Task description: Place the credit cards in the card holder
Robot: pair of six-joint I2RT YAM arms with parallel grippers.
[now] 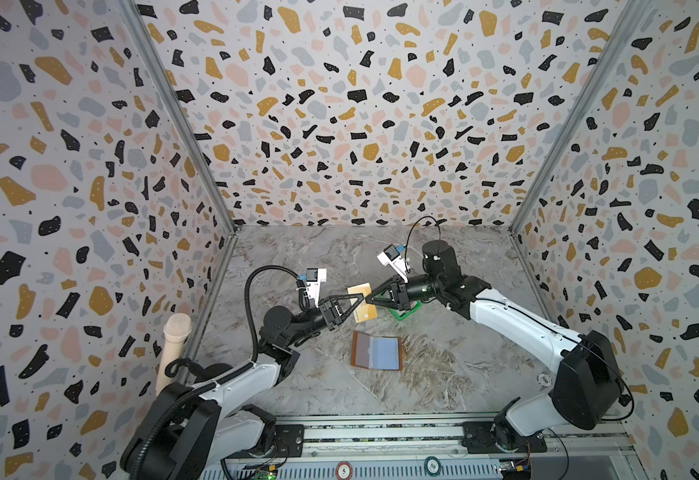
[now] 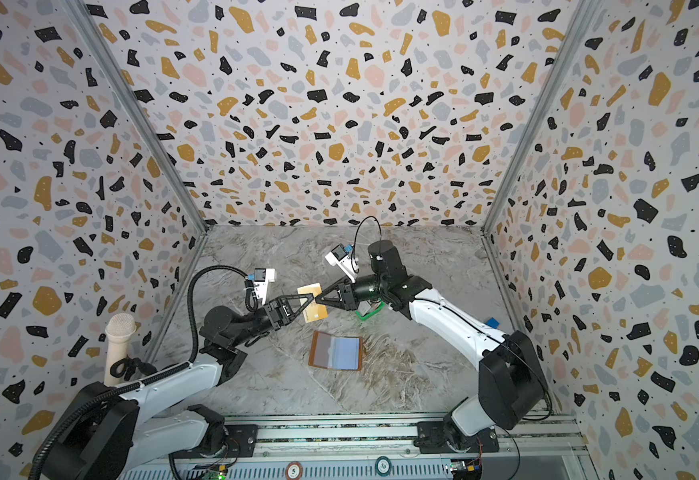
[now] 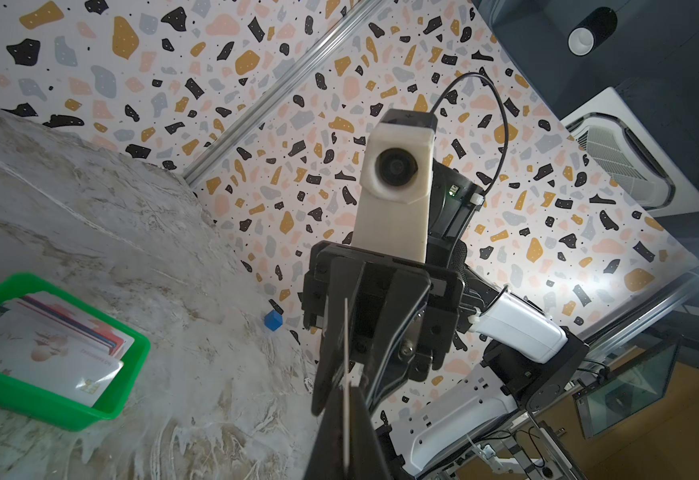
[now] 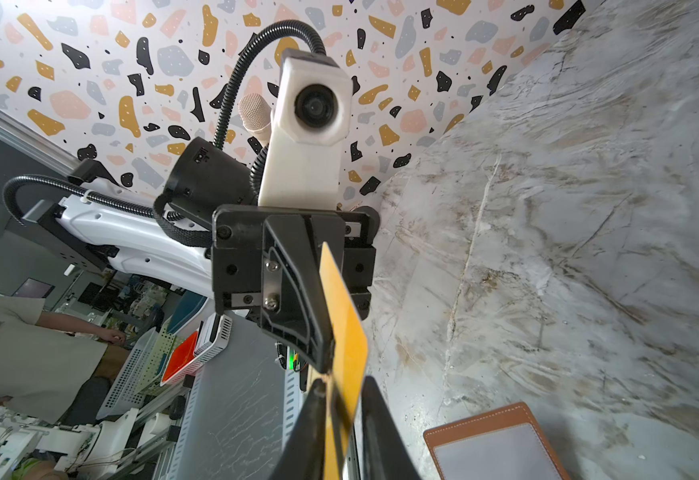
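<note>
A: Credit cards (image 3: 48, 353) are mostly lying stacked in the green tray (image 3: 48, 409), which is sitting on the table (image 1: 443, 374) under your right pincer (image 1: 369, 299), back by its wrist. One gold card (image 1: 359, 289) is hanging in the air. Your left pincer (image 1: 360, 296) is clamping it fully, jaws pressed shut on its faces, holding it on edge.

B: And your right pincer is meeting the left one tip to tip, its fingers (image 4: 306, 428) straddling the same gold card. They are standing narrow, one on each side — whether they are pinching it, you cannot tell from these views.

A: Your card holder (image 1: 376, 351) is lying open and flat on the table, sleeves up, below both pincer tips and a little toward the arm bases, clear of the card.
</note>
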